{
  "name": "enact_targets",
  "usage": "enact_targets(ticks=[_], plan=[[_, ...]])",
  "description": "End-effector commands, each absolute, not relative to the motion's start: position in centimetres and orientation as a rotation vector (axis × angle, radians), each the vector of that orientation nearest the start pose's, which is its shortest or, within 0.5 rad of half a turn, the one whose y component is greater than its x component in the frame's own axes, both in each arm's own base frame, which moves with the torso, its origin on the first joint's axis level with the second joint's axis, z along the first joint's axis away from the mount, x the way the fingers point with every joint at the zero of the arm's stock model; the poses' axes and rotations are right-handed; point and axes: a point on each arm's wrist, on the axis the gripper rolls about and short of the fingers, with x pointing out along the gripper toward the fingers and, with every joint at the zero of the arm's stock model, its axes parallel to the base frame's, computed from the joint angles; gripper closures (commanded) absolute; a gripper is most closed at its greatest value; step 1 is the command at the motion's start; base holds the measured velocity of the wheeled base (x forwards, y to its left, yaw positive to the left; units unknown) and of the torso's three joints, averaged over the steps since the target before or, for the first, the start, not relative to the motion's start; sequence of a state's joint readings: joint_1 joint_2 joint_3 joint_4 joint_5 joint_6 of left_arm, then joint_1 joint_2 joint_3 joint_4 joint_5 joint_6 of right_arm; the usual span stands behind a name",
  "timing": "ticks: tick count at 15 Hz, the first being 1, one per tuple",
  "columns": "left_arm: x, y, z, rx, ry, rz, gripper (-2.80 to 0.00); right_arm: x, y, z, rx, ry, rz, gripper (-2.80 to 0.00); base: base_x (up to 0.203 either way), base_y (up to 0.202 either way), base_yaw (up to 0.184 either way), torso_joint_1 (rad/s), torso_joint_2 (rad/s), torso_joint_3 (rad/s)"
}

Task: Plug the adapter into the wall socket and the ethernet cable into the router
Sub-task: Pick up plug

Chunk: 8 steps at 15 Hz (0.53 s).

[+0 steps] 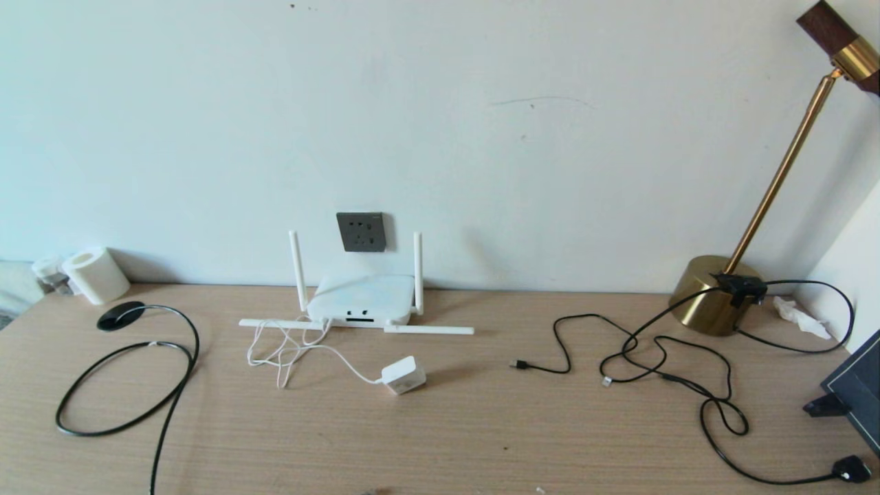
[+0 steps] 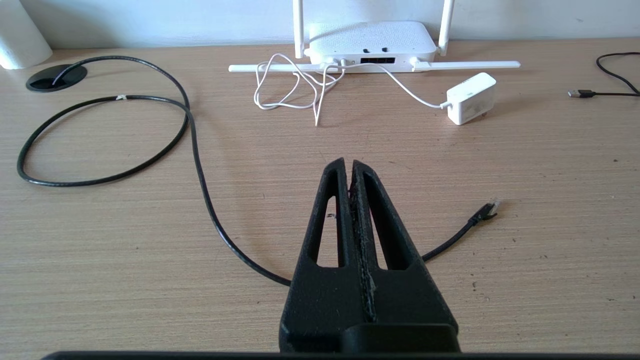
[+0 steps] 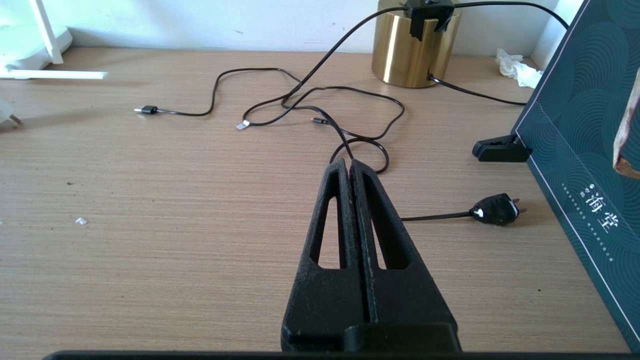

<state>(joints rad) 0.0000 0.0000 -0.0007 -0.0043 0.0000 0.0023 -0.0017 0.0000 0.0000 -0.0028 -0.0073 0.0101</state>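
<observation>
The white adapter (image 1: 403, 375) (image 2: 471, 97) lies on the desk, its thin white cord running to the router (image 1: 361, 300) (image 2: 371, 42) by the wall. Above the router the dark grey wall socket (image 1: 361, 232) is empty. The black ethernet cable (image 1: 130, 385) (image 2: 200, 165) loops at the desk's left; its plug end (image 2: 486, 210) lies loose beside my left gripper (image 2: 349, 165), which is shut on nothing. My right gripper (image 3: 348, 164) hovers shut and empty over the desk's right side. Neither gripper shows in the head view.
A brass lamp (image 1: 715, 294) stands at the back right with thin black cables (image 1: 660, 357) (image 3: 320, 107) tangled before it and a black mains plug (image 3: 495, 210). A dark box (image 3: 590, 150) leans at the right edge. A white roll (image 1: 96, 275) and round cable port (image 1: 121, 315) sit back left.
</observation>
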Motion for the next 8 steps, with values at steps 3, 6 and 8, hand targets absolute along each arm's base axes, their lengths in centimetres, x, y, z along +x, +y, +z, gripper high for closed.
enact_targets(ticks=[3, 6, 8], plan=[[-2.28, 0.0, 7.58, 0.003, -0.003, 0.0, 0.0, -2.28, -0.01, 7.58, 0.011, -0.003, -0.009, 0.0, 0.0, 0.0, 0.0, 0.0, 0.0, 0.0], [-2.29, 0.0, 7.56, 0.006, 0.002, 0.0, 0.0, -2.28, -0.01, 7.58, 0.012, -0.003, -0.009, 0.0, 0.0, 0.0, 0.0, 0.0, 0.0, 0.0], [-2.28, 0.0, 7.56, 0.011, -0.001, 0.0, 0.0, -2.28, -0.01, 7.58, 0.011, -0.003, -0.009, 0.0, 0.0, 0.0, 0.0, 0.0, 0.0, 0.0]])
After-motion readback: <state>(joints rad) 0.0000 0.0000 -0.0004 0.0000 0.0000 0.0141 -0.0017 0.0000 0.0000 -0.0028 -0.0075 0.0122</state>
